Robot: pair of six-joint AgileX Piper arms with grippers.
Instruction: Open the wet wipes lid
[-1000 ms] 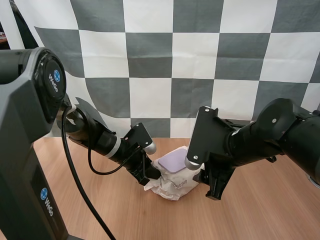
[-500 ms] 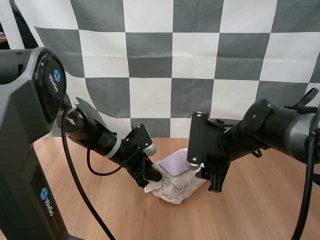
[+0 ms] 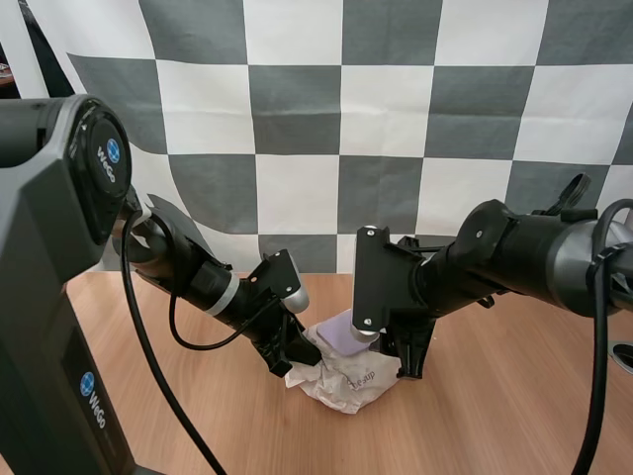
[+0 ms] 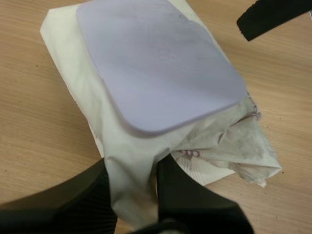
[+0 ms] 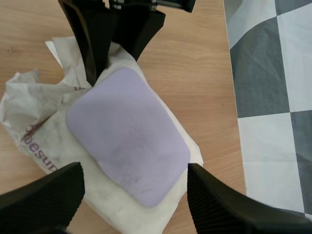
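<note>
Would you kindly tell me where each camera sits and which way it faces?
High view: behind and above the bases, facing forward and down over the table; left gripper and right gripper flank the wet wipes pack.
Left wrist view: on the left arm, facing down at the lilac lid; own fingers pinch the pack.
Right wrist view: on the right arm, facing the lid; own fingers apart.
Shared: pack and lid.

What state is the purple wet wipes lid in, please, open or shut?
Shut: the lid lies flat on the pack, no edge lifted. The left gripper pinches the pack; the right gripper is open over it.
</note>
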